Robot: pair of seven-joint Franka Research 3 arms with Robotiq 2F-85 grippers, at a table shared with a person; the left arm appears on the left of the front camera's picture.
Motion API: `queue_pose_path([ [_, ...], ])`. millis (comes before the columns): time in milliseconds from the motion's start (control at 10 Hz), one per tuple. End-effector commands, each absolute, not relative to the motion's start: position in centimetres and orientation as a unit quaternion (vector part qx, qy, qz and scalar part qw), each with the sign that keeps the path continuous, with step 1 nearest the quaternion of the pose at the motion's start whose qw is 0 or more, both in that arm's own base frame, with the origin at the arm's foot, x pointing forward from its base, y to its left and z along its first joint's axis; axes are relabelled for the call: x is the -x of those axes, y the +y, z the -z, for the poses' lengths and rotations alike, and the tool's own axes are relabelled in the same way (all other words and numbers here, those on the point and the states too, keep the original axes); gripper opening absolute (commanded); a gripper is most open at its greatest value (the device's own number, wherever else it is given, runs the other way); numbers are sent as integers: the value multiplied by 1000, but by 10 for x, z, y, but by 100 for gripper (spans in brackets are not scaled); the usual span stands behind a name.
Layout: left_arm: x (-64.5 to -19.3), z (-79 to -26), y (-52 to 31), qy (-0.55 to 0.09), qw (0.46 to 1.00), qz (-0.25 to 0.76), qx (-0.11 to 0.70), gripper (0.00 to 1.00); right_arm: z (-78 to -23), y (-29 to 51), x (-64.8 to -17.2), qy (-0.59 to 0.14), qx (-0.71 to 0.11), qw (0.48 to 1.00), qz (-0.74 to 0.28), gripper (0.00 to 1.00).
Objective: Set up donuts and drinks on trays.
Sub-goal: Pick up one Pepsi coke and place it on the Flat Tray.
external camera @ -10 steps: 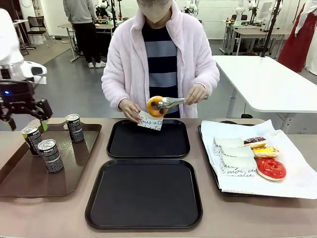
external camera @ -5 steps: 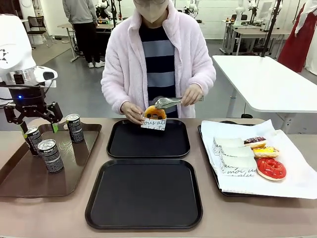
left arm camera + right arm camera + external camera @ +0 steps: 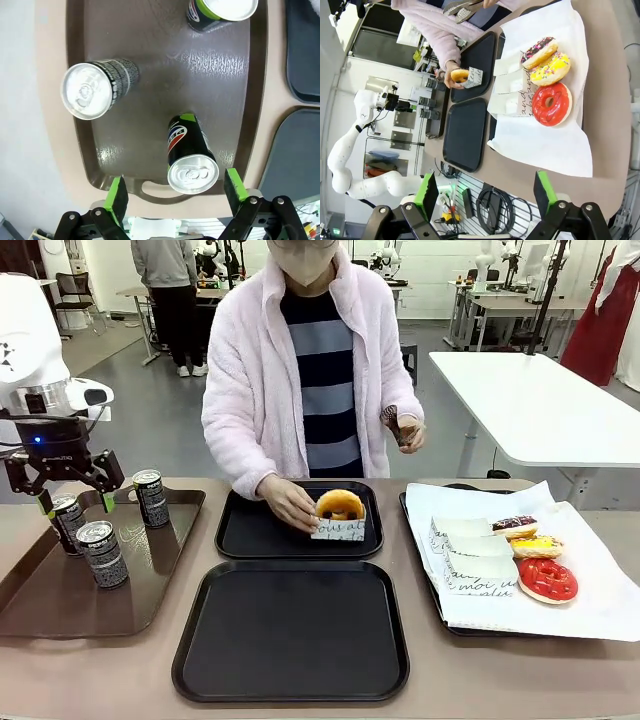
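left gripper (image 3: 76,502) open over can (image 3: 192,172) per wrist cam; front cam: person's hand (image 3: 290,508) w/ donut (image 3: 340,505) on far tray (image 3: 250,530).

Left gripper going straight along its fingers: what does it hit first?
Probably the silver top of the drink can standing on the brown tray, ahead between the fingers of the open left gripper; how far off is unclear.

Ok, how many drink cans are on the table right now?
3, all standing on the brown tray: the far can by its back rim, the front can nearest the robot, the left can by its left rim.
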State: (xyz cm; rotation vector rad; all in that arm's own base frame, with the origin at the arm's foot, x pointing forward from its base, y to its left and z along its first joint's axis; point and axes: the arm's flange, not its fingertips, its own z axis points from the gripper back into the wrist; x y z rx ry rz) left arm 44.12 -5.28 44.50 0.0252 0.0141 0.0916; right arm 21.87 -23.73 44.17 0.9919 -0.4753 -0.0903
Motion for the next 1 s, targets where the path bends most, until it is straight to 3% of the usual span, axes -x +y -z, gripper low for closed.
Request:
queue_pose_path([
  [0, -423, -424, -66, -16, 999, -31, 2, 100, -441, -238, -220, -233, -476, 847, 38, 100],
  [800, -435, -389, -66, -14, 999, -36, -10, 100, -441, -238, -220, -233, -476, 847, 38, 100],
  [900, -437, -387, -65, -9, 999, -36, -9, 95, -441, -238, -220, -233, -476, 847, 38, 100],
])
